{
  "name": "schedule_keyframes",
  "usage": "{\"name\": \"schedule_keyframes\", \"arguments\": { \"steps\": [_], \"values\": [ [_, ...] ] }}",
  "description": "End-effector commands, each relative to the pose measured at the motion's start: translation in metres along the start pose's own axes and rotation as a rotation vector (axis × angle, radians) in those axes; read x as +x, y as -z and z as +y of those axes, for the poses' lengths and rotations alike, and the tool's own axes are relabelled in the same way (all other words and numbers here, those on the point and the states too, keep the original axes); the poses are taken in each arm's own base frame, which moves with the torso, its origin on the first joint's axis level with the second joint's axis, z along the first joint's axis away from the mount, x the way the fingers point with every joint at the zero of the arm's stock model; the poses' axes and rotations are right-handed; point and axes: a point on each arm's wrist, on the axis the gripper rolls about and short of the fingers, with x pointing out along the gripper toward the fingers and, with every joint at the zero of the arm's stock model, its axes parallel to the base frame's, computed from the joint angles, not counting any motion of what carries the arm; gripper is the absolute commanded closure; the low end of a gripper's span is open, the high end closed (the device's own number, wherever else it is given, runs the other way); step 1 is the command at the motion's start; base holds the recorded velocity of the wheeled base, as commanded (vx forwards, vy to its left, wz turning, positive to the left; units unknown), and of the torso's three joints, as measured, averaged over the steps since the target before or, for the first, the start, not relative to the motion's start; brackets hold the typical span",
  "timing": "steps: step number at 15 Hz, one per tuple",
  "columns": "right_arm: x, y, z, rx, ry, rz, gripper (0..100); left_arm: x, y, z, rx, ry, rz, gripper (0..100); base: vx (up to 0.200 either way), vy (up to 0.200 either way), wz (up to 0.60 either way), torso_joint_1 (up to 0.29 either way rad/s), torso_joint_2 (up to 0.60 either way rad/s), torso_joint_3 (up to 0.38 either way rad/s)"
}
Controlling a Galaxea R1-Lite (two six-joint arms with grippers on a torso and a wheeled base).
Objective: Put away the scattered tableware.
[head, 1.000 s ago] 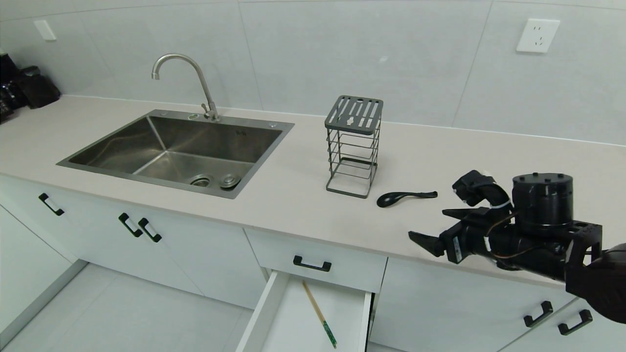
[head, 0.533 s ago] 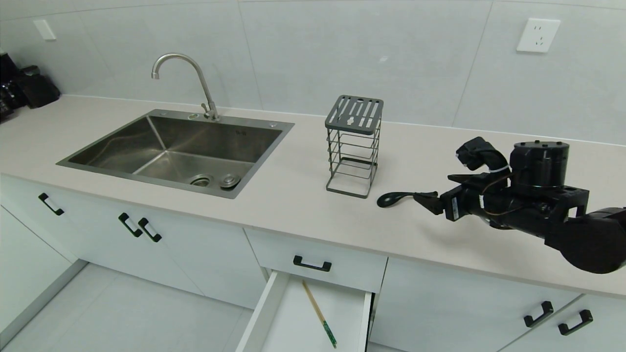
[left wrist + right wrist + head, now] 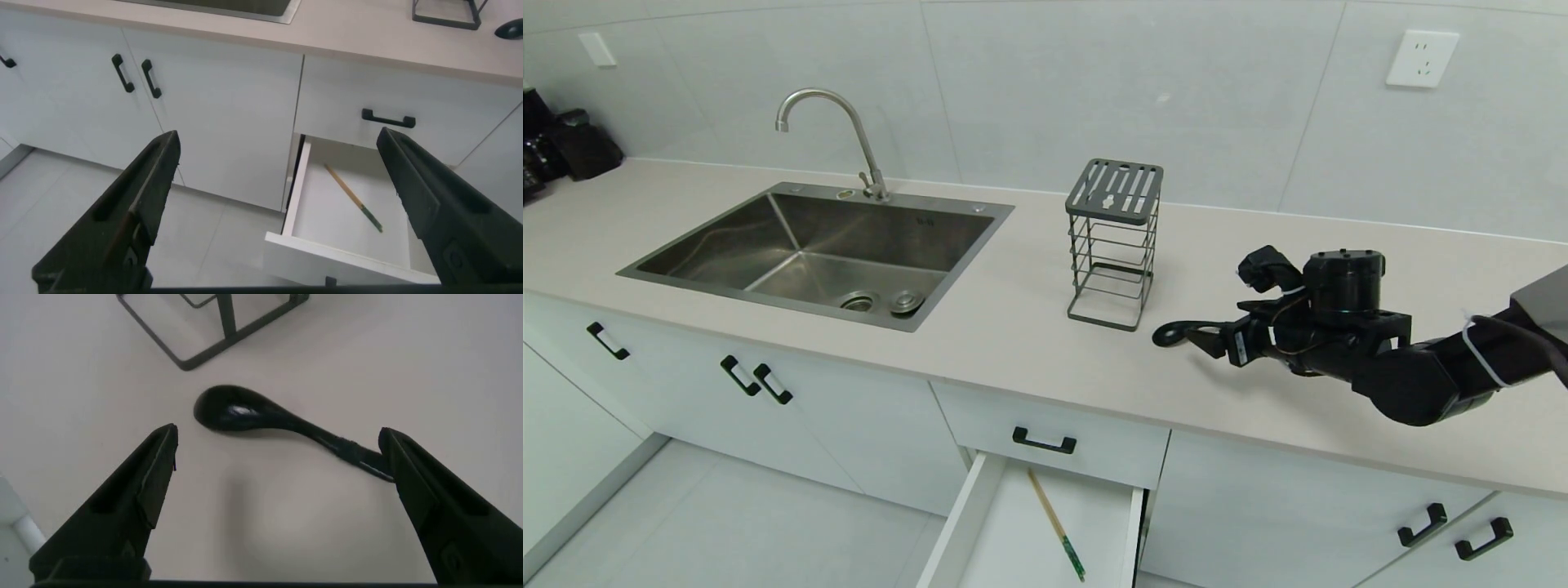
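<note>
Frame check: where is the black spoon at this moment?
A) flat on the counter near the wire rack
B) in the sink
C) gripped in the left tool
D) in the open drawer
A: the black spoon lies flat on the counter beside the wire rack, with the right tool open close by it, not shut on it.

To your left, a steel sink (image 3: 882, 233) is set into the pale worktop (image 3: 1013, 327). It has a curved tap (image 3: 863, 147) at its back rim and two drain fittings (image 3: 859, 302) in its floor. A white socket (image 3: 1421, 59) sits high on the tiled wall (image 3: 1054, 82) at right, and a plain wall plate (image 3: 598, 50) at far left. Dark appliances (image 3: 572, 147) stand in the left corner. Below the worktop, white cupboard doors (image 3: 686, 400) carry black handles (image 3: 608, 341).
</note>
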Motion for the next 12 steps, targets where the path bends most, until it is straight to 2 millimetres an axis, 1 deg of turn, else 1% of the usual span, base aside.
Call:
{"name": "schedule_keyframes", "arguments": {
  "steps": [1, 3, 8, 12],
  "values": [
    [0.015, 0.009, 0.0, 0.004, -0.022, 0.043, 0, 0.0, 0.0, 0.0, 0.0, -0.001, 0.0, 0, 0.0, 0.0, 0.0, 0.0, 0.0, 0.0],
    [0.024, 0.009, -0.001, 0.006, -0.029, 0.059, 0, 0.0, 0.0, 0.0, 0.0, -0.001, 0.0, 0, 0.0, 0.0, 0.0, 0.0, 0.0, 0.0],
    [0.052, 0.016, -0.001, 0.007, -0.032, 0.061, 0, 0.0, 0.0, 0.0, 0.0, -0.001, 0.0, 0, 0.0, 0.0, 0.0, 0.0, 0.0, 0.0],
    [0.066, 0.02, 0.001, 0.005, -0.036, 0.056, 0, 0.0, 0.0, 0.0, 0.0, -0.001, 0.0, 0, 0.0, 0.0, 0.0, 0.0, 0.0, 0.0]
  ]
}}
